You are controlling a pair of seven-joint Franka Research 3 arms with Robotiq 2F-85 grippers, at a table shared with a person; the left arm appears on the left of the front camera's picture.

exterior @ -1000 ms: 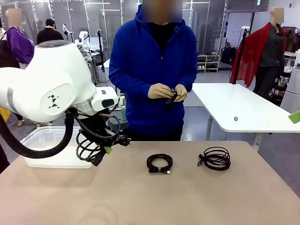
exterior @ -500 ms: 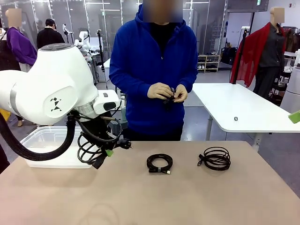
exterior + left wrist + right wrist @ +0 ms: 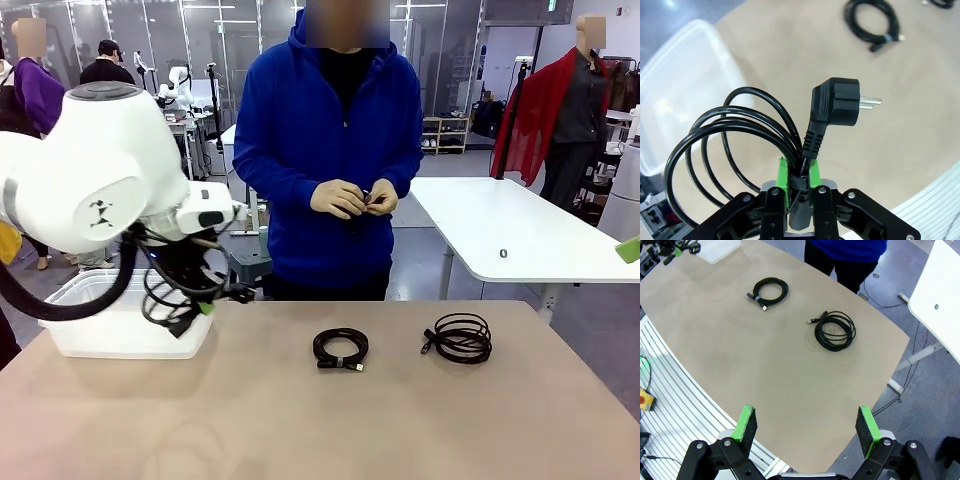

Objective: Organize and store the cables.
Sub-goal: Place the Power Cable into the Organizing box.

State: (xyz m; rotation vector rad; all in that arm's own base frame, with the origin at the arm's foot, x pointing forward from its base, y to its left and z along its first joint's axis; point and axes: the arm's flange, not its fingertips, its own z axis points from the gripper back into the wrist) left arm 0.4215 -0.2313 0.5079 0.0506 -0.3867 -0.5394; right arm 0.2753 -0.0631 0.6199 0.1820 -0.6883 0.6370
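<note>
My left gripper is shut on a thick black power cable wound into a coil. It hangs in the air over the near right corner of a clear plastic bin. In the left wrist view the green pads pinch the tied bundle, and the plug sticks up over the bare table. Two more coiled cables lie on the table, one in the middle and one to the right. My right gripper stands open high above the table, back from both coils.
A person in a blue hoodie stands at the far side, both hands working a small dark cable at waist height. The tan table has bare room in front of the two coils. A white table stands behind to the right.
My left arm has swung left and slightly up, carrying the power cable from the table's edge to over the bin's corner. The person's hands keep handling the small cable.
</note>
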